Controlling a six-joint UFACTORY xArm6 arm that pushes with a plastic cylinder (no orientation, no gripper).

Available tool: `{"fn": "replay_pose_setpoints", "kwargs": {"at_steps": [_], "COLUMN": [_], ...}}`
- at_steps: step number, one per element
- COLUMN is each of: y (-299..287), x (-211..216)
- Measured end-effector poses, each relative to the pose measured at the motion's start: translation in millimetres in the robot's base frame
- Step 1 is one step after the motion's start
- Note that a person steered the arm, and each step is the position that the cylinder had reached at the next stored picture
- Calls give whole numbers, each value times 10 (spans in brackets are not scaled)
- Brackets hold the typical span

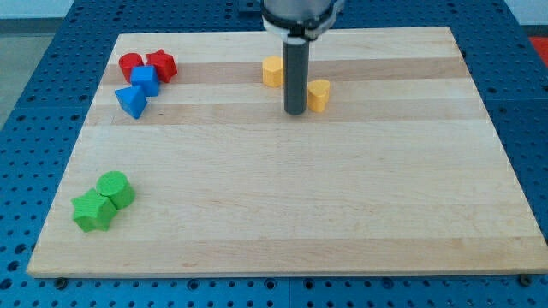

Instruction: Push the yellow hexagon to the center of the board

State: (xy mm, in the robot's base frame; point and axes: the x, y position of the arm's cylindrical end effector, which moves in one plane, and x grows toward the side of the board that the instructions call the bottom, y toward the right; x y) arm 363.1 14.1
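Two yellow blocks lie near the view's top centre of the wooden board [282,214]. The left one [273,72] looks like a hexagon. The right one [318,95] has a notched top, like a heart. My tip [295,112] stands between them, lower than the hexagon and to its right. It is right against the left side of the heart-like block; I cannot tell if it touches. The rod hides part of the gap between the two blocks.
At the view's top left lie a red round block [130,62], a red star [161,64], a blue block [145,79] and a blue triangle-like block [131,101]. At the lower left lie two green blocks [114,188] [92,210], touching.
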Motion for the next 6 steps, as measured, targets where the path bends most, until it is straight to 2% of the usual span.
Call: {"fn": "replay_pose_setpoints", "kwargs": {"at_steps": [1, 2, 4, 5, 6], "y": [0, 41, -37, -251, -335], "x": [-336, -483, -1146, -1222, -884]}}
